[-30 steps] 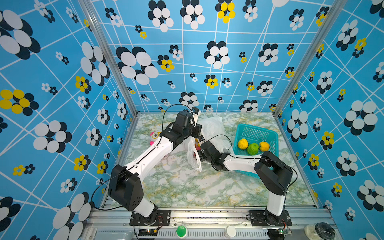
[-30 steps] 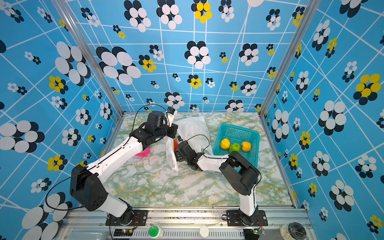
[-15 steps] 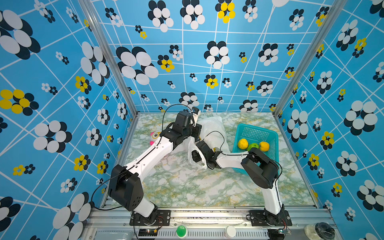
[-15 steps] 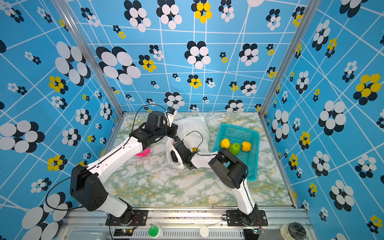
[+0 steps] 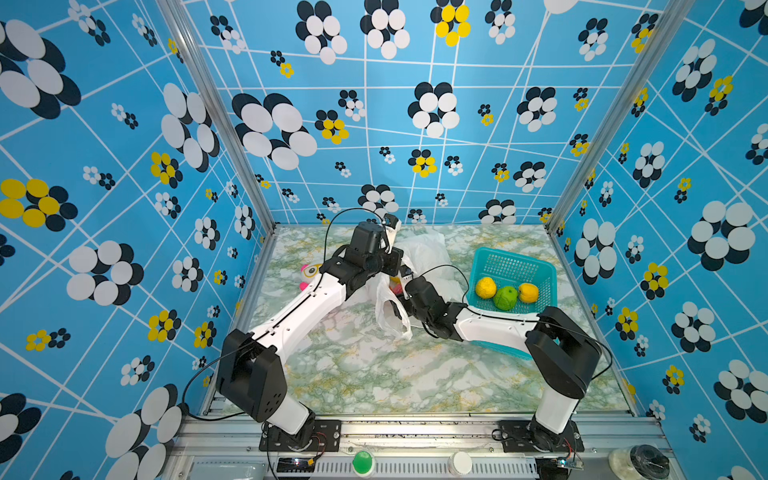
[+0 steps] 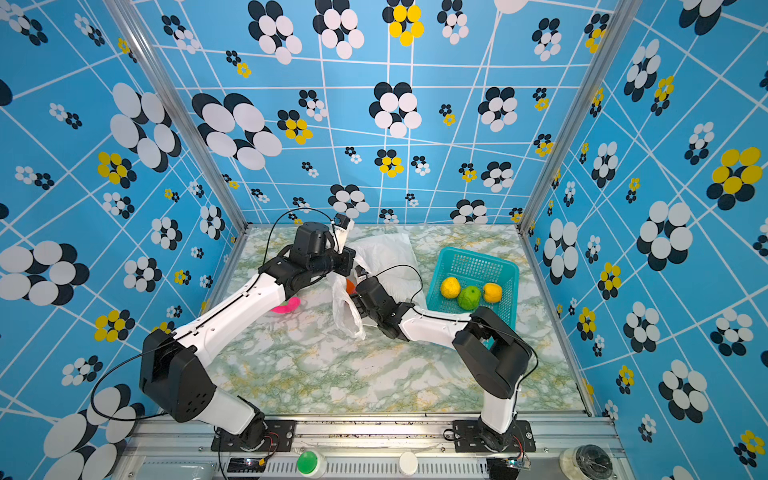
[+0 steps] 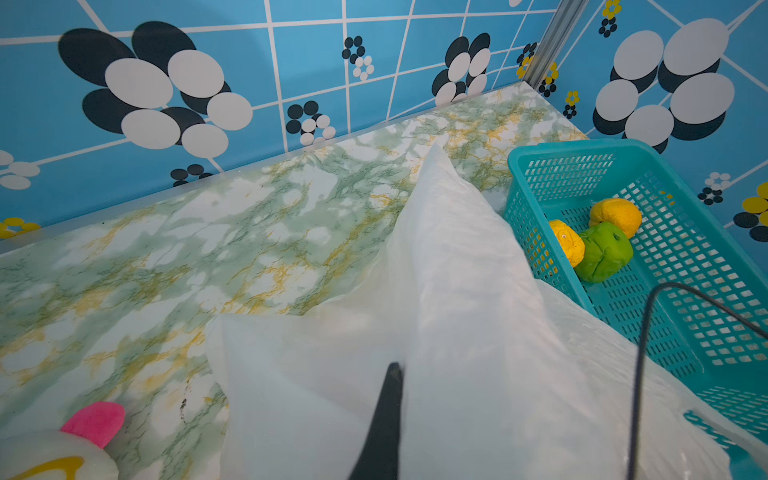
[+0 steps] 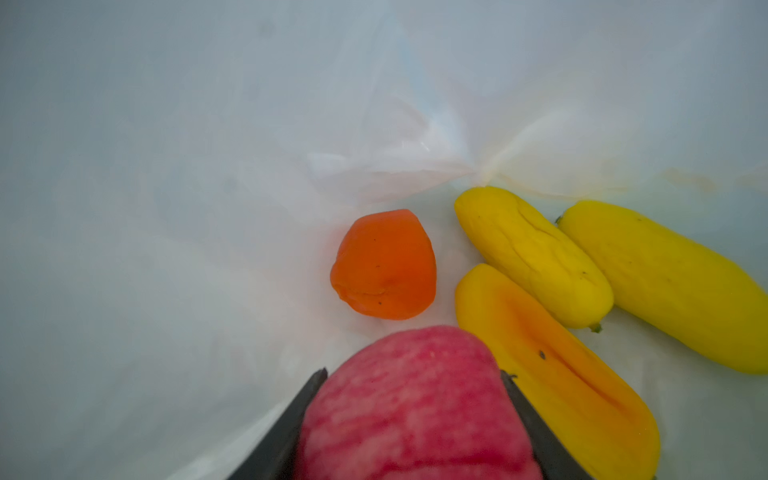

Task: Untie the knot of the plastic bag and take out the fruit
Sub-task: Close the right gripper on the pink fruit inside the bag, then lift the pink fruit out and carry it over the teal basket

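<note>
Plastic bag [image 5: 428, 251] lies mid-width by the far edge of the tabletop [image 5: 374, 374], just beside the teal basket [image 5: 513, 259] toward the far right corner. Left gripper [image 7: 395, 370] pinches the film, raised. Right gripper [image 8: 413, 372], inside the bag, clamps a pink-red fruit [image 8: 415, 411]. An orange fruit [image 8: 384, 266] and three oblong yellow fruits [image 8: 532, 257] lie beyond it.

White-shelled left arm [image 5: 307, 316] and right arm [image 5: 490, 328], chunky black joints [image 5: 253, 378], thin black cables [image 5: 328, 232], black base plates [image 5: 328, 432].

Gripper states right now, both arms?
left gripper: shut on the plastic bag, pinching its film.
right gripper: shut on the pink-red fruit, inside the bag.
</note>
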### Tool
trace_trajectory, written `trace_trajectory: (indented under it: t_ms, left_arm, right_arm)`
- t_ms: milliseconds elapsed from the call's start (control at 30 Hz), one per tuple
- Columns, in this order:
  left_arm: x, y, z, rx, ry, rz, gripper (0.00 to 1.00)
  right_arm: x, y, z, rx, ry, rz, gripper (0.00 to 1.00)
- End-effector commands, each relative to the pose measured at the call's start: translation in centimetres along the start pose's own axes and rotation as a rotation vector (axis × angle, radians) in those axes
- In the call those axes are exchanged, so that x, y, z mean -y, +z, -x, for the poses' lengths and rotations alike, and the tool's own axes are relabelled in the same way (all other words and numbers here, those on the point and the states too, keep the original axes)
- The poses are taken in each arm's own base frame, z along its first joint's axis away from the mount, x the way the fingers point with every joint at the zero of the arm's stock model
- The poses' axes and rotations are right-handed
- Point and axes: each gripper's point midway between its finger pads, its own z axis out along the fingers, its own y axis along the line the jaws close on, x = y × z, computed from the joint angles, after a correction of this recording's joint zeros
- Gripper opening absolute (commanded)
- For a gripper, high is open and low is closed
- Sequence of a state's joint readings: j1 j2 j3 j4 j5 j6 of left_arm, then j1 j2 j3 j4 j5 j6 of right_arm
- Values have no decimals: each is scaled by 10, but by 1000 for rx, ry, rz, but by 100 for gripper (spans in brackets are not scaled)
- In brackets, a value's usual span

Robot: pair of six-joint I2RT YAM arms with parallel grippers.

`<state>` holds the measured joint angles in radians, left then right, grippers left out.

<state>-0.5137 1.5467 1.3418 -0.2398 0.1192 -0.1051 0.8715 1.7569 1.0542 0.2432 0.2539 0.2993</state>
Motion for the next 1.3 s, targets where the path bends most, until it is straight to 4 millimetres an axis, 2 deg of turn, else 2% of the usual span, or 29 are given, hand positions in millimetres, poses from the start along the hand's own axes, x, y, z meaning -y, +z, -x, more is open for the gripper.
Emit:
trace_trajectory:
  t_ms: [0,233,333,533,767,867,1000,1100,1267]
  left_arm:
    - [0,-4,9,21,0,8,0]
    - [-4,-2,8,14,-14,17,0]
    - [-5,0,8,10,-17,18,0]
    - [-7,4,7,-2,-26,18,0]
    - [-7,4,7,1,-28,14,0]
    - [-8,5,7,-4,-28,13,0]
    - [-7,4,6,-4,-30,6,0]
    - [-7,2,5,-4,-32,9,0]
    - [-5,-3,8,12,-32,0,0]
  right_arm:
    - [12,-17,11,45,-1,-32,42]
    - [16,-38,13,80,15,-19,34]
    - [15,-56,22,115,16,8,34]
    - [5,-113,47,235,-9,98,34]
    - [26,-190,77,426,38,106,26]
    - [53,-218,83,500,59,0,24]
    - [117,-235,73,543,159,-287,16]
    - [164,-236,46,540,296,-463,16]
    - [222,-218,-5,462,490,-638,13]
